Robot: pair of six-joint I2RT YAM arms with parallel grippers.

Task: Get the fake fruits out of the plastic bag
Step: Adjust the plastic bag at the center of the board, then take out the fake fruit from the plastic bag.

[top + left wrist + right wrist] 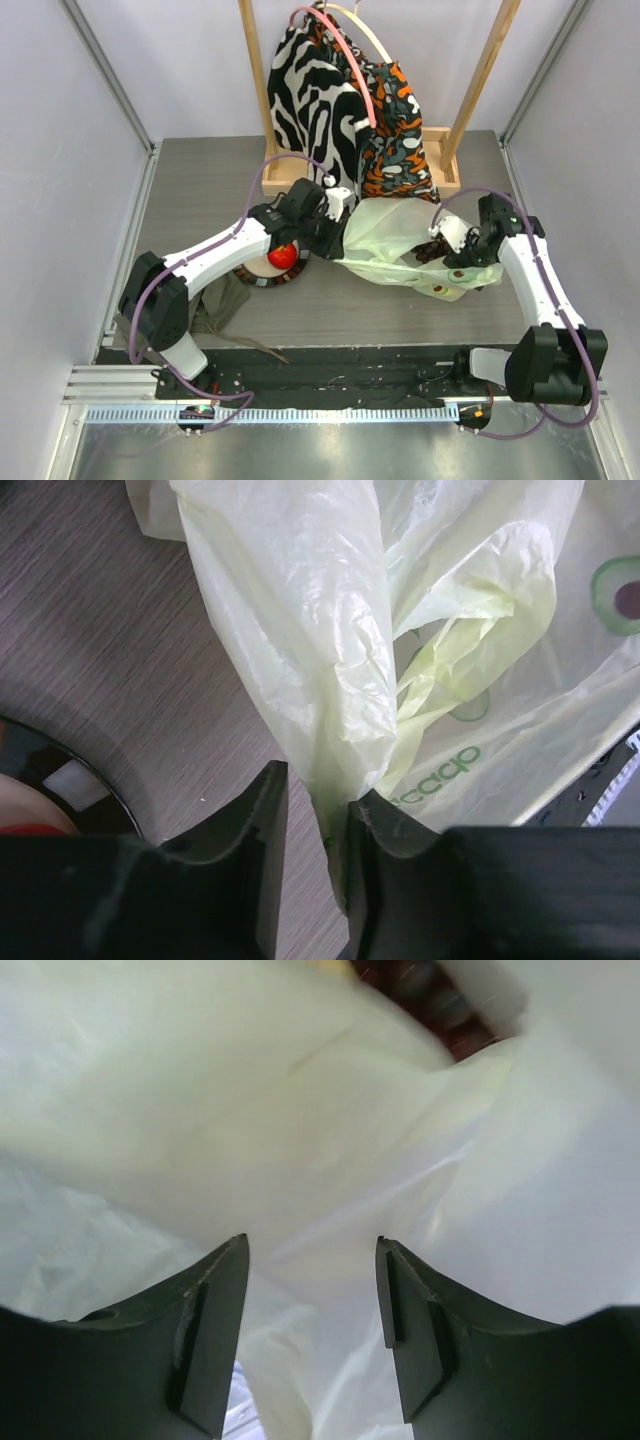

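1. left gripper [318, 810]: jaws barely parted around a plastic bag [330, 640] fold, can't tell if it's gripping
2. right gripper [312, 1260]: spread open against the film
3. bag stretches crosswise between both arms, dark fake fruit [440, 1000] sits nearer the right

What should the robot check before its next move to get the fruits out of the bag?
1. Is the red apple on the plate? Ok.
2. Is the plastic bag apart from the plate? Ok.
3. Is bag film between the left tool fingers? Ok. Whether it is pinched: cannot tell.
4. Does the right tool grip the bag? Cannot tell; its jaws stand apart against the film.
5. Is the bag emptied? No; dark fake fruit still shows inside.
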